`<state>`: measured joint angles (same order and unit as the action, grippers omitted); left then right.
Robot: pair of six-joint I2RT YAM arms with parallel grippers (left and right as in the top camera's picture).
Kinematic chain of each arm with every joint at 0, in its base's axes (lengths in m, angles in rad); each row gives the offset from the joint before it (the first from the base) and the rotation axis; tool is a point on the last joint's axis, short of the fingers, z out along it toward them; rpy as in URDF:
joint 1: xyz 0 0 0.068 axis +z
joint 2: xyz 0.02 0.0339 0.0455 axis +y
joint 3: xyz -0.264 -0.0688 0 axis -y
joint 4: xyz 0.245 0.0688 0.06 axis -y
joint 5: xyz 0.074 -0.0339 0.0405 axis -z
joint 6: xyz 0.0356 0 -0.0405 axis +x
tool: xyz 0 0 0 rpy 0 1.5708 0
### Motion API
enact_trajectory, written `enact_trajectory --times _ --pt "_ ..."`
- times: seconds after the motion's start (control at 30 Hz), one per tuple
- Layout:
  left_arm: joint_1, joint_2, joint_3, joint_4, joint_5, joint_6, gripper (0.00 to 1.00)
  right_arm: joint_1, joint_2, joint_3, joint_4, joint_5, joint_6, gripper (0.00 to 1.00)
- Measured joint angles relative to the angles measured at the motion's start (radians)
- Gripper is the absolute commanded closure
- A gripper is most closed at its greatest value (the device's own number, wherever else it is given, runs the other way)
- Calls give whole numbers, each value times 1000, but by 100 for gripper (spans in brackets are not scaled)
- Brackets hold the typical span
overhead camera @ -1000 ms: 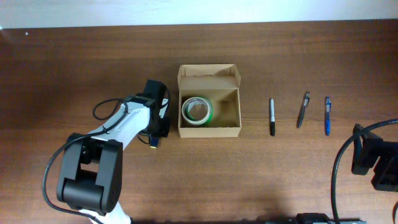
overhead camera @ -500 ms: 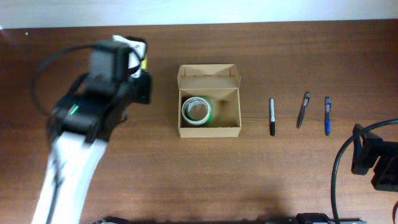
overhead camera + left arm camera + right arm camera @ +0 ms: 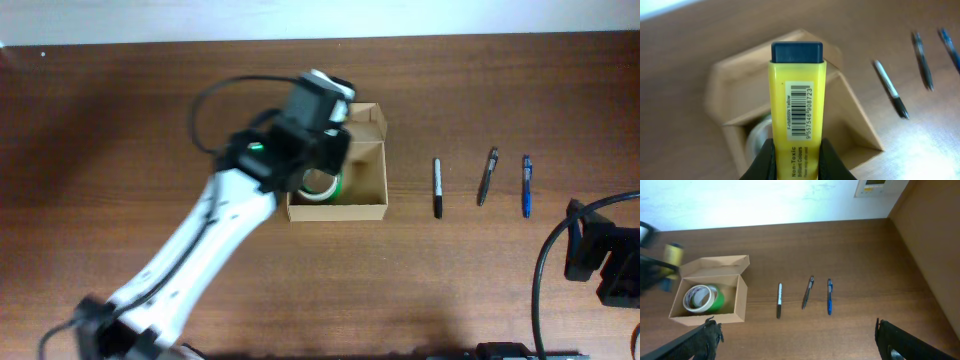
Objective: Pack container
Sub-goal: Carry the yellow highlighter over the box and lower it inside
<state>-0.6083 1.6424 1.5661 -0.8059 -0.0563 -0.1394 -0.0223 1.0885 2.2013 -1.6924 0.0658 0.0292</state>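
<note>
Seven things in all, of four kinds.
One container (image 3: 340, 211), two tape rolls (image 3: 702, 298), one yellow highlighter (image 3: 796, 105), and three pens: black marker (image 3: 437, 187), grey pen (image 3: 487, 176), blue pen (image 3: 526, 185).

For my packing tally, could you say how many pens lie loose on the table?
3, right of the container: black marker nearest, dark pen next, blue pen farthest. The arm could hide more.

The yellow highlighter (image 3: 796, 75) carries a white barcode label (image 3: 799, 109) reading "F-HM560N Yellow" and 9 557546 908723. Below it, "Non-Toxic" in black; the smaller line underneath is too fine to read.
</note>
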Motion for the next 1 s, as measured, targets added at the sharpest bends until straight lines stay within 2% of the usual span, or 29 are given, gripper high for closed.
enact_trajectory --times 0.23,0.47,0.73,1.0 --pt "-81 151 -2 28 60 -75 98 0 0 0 0 -2 1 1" --pt "-131 182 -5 62 76 -109 98 0 0 0 0 -3 1 1" --pt "-135 259 -5 86 73 -124 98 0 0 0 0 -3 1 1" --pt "-135 306 -5 92 29 -214 98 0 0 0 0 -3 1 1"
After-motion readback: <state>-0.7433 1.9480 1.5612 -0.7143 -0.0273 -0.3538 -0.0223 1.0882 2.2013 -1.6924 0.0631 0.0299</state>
